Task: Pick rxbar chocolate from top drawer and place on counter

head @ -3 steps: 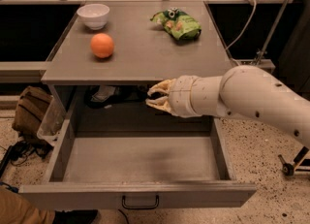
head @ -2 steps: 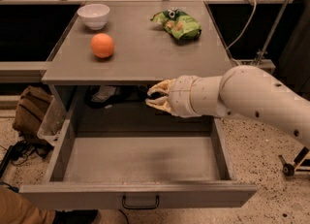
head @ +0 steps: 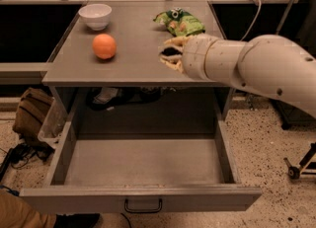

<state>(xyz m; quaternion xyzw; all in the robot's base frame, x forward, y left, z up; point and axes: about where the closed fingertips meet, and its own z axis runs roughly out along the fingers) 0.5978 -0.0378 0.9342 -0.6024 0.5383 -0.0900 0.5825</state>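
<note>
We are holding our gripper [head: 169,54] above the counter [head: 133,59], on its right side, with the fingers clenched on a small dark thing we are taking for the rxbar chocolate [head: 171,52]. The top drawer [head: 143,197] is standing open with no bar showing inside, so the pick is looking done. Setting the bar down and releasing it is what we are judging left. We are counting 1 bar, 1 orange [head: 104,46], 1 white bowl [head: 95,16] and 1 green snack bag [head: 178,22].

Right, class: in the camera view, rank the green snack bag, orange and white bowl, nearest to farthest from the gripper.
Gripper, holding the rxbar chocolate above the counter's front right:
1. Green snack bag, just behind it.
2. Orange, to its left.
3. White bowl, back left.
</note>
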